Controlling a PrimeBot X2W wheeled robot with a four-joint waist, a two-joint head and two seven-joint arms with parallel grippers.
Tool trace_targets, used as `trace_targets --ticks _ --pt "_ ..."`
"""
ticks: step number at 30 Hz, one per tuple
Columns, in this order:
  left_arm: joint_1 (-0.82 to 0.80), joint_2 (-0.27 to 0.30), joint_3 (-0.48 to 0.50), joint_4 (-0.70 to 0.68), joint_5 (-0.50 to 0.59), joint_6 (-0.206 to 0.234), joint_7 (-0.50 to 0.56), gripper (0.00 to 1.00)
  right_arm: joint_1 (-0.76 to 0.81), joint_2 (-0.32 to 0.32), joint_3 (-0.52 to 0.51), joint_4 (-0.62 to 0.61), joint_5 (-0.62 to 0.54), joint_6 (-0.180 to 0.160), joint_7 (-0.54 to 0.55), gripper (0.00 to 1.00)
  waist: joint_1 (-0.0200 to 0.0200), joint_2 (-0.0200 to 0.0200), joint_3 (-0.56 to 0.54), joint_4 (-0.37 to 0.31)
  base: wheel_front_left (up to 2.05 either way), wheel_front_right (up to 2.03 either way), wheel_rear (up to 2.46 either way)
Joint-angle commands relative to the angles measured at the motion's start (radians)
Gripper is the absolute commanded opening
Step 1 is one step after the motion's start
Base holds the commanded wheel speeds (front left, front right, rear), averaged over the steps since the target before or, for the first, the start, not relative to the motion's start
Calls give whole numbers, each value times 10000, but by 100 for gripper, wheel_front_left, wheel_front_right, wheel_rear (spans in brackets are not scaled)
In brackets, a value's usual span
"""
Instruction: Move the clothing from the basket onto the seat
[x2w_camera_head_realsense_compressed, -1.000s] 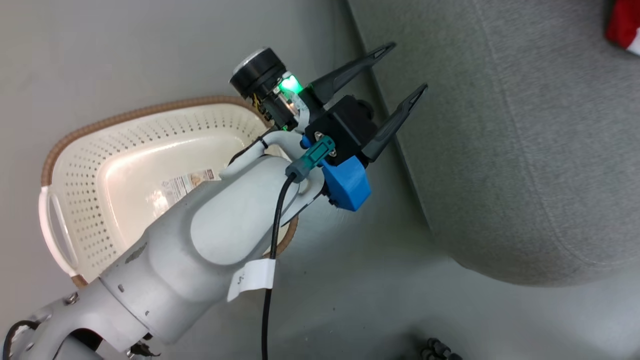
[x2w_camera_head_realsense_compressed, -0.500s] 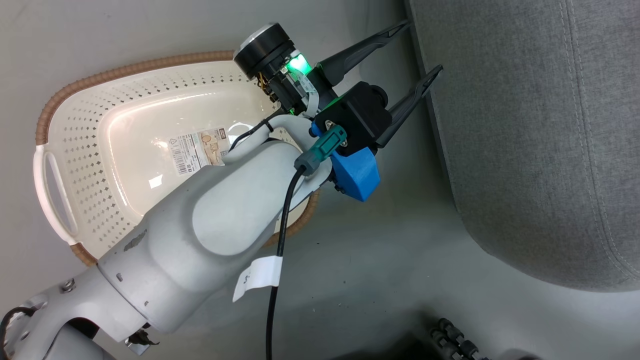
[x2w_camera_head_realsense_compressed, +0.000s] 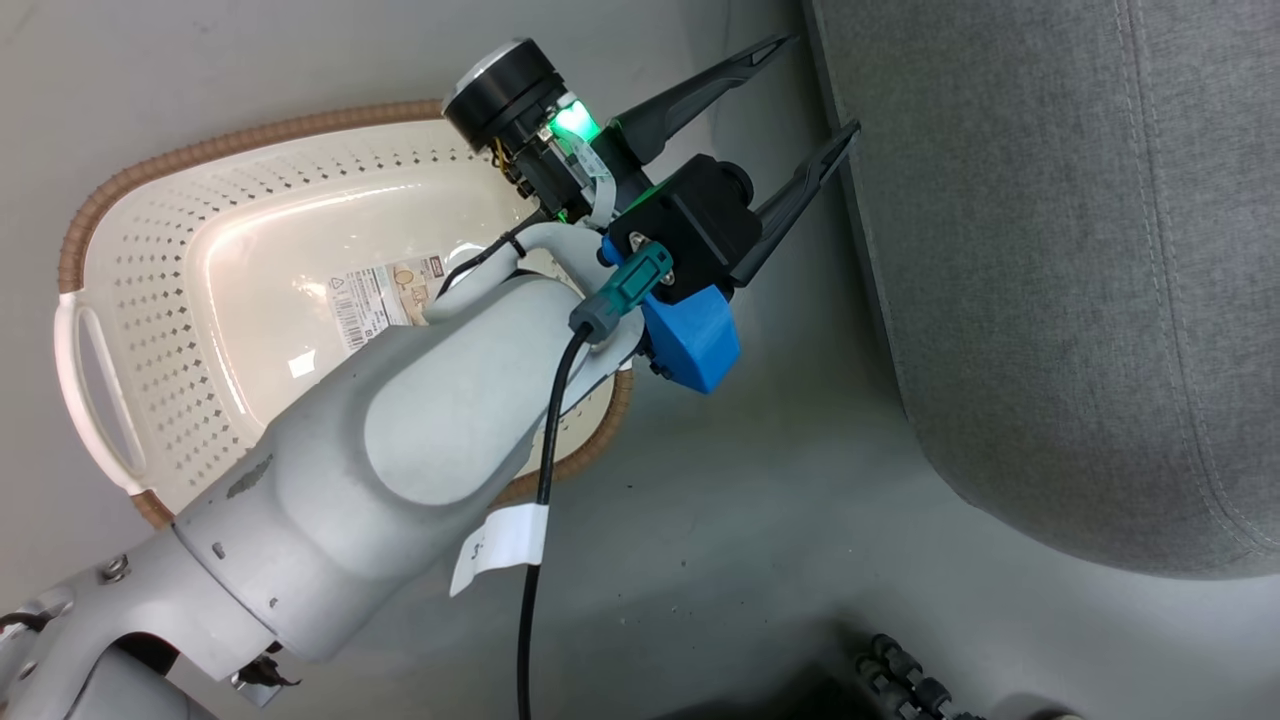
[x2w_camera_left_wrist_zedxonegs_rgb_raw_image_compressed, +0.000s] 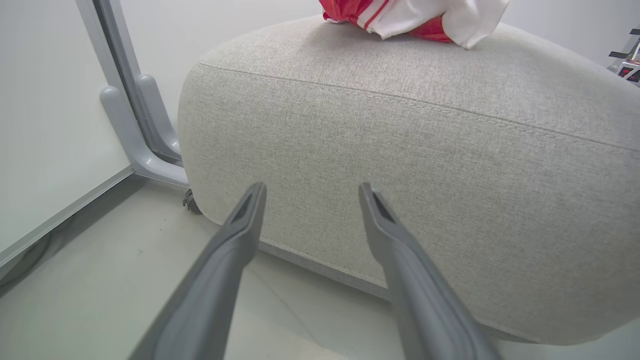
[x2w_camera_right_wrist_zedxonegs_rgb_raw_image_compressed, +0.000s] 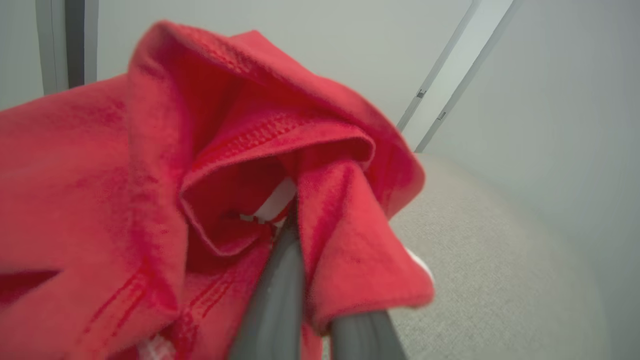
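The cream perforated basket (x2w_camera_head_realsense_compressed: 150, 300) stands on the floor at left, with nothing but a printed sticker (x2w_camera_head_realsense_compressed: 385, 295) on its bottom. My left gripper (x2w_camera_head_realsense_compressed: 815, 85) hangs open past the basket's right rim, fingers pointing at the side of the grey seat (x2w_camera_head_realsense_compressed: 1050, 250). In the left wrist view, the left gripper (x2w_camera_left_wrist_zedxonegs_rgb_raw_image_compressed: 311, 186) is open and holds nothing, close to the seat (x2w_camera_left_wrist_zedxonegs_rgb_raw_image_compressed: 400, 140), and red-and-white clothing (x2w_camera_left_wrist_zedxonegs_rgb_raw_image_compressed: 400, 15) lies on top. My right gripper (x2w_camera_right_wrist_zedxonegs_rgb_raw_image_compressed: 305, 225) is shut on red clothing (x2w_camera_right_wrist_zedxonegs_rgb_raw_image_compressed: 125, 175), which drapes over its fingers above the seat (x2w_camera_right_wrist_zedxonegs_rgb_raw_image_compressed: 475, 250).
A grey metal frame leg (x2w_camera_left_wrist_zedxonegs_rgb_raw_image_compressed: 140, 140) with a small caster stands by the seat's left corner, against a white wall panel. A black wheel with rollers stands on the floor at the bottom of the head view. Grey floor separates the basket from the seat.
The head camera has shifted, so the seat and basket sit differently and the red cloth at the top right corner has left the picture. The left gripper stays open by the basket's rim.
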Motion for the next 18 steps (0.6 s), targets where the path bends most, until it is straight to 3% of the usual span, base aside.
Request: trace_targets --ticks 1,11,18 --pt "-83 21 -33 -22 -66 30 -42 100 234 148 -165 -111 150 1 -2 100 -1 0 -91 3 0 0 0" --pt "511 -286 64 308 -293 141 -516 100 2410 570 -384 -1421 358 1 -4 100 -1 0 -1434 84 0 0 0" --pt "1355 -423 547 407 -560 365 -645 100 3702 1049 382 -2876 230 1 -2 100 -1 0 -2944 245 0 0 0"
